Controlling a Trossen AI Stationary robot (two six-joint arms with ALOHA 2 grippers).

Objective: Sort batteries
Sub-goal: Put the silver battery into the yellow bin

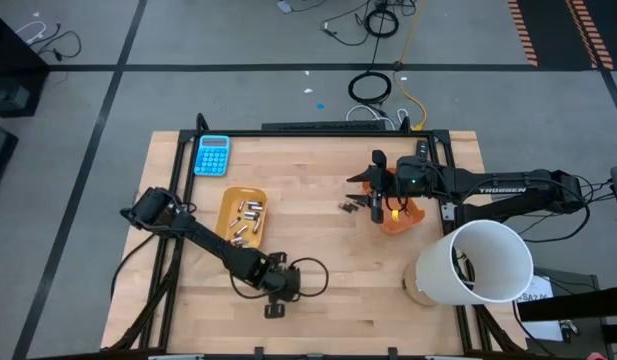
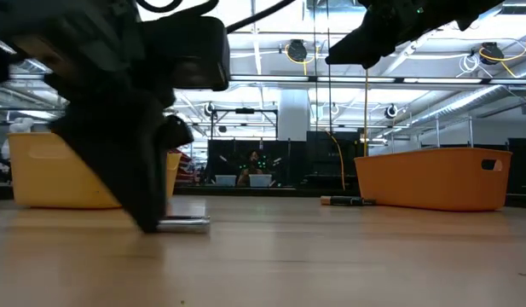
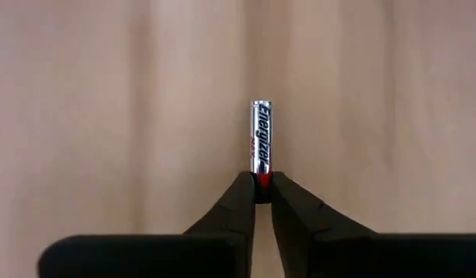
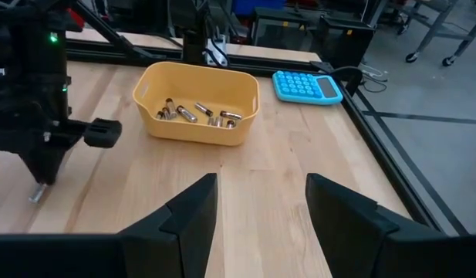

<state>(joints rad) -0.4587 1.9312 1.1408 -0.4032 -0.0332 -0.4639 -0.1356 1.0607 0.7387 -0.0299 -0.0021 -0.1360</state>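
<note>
Pinching only the red end of a silver battery [image 3: 261, 139] lying on the table, the nearly shut left gripper [image 3: 261, 185] risks it swivelling or slipping out on lifting — the right gripper [image 4: 261, 202] waits half-open, empty.

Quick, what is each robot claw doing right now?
Left gripper: closed on one end of a silver battery lying on the table.
Right gripper: open, holding nothing, above the table.

My black fingers [image 3: 257, 202] pinch a silver battery [image 3: 261, 139] with black lettering and a red end; yellow tray [image 4: 196, 103], blue calculator [image 4: 307, 85] upper left.
</note>
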